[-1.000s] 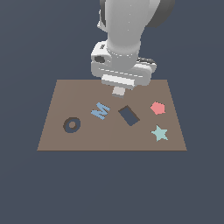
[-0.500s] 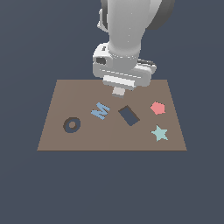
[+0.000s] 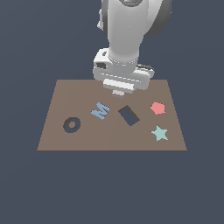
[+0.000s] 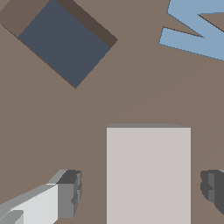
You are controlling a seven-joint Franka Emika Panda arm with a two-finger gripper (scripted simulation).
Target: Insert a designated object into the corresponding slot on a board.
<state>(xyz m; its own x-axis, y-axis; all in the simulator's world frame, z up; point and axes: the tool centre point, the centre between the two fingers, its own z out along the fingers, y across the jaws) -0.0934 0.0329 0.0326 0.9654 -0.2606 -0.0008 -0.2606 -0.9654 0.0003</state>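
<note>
The task looks to be at its opening stage, by my reading: the pale block (image 4: 148,175) lies flat on the brown board (image 3: 61,94) near its far edge, directly under the arm, and the dark rectangular slot (image 3: 129,115) meant for it sits bare, with only its dark floor showing; the block is well apart from that slot and squared differently, since the slot is tilted on the board; so grasping, lifting, turning and seating all appear left to do. The gripper (image 4: 142,192) hangs over the block with its jaws spread, one finger (image 4: 68,194) on each side and a clear gap of board between each finger and the block, so it holds nothing. Of the other cut-outs, the ring-shaped one (image 3: 71,125) is also unfilled, while the blue M (image 3: 101,110), the pink pentagon (image 3: 157,108) and the teal star (image 3: 159,133) sit in their places on the board.
</note>
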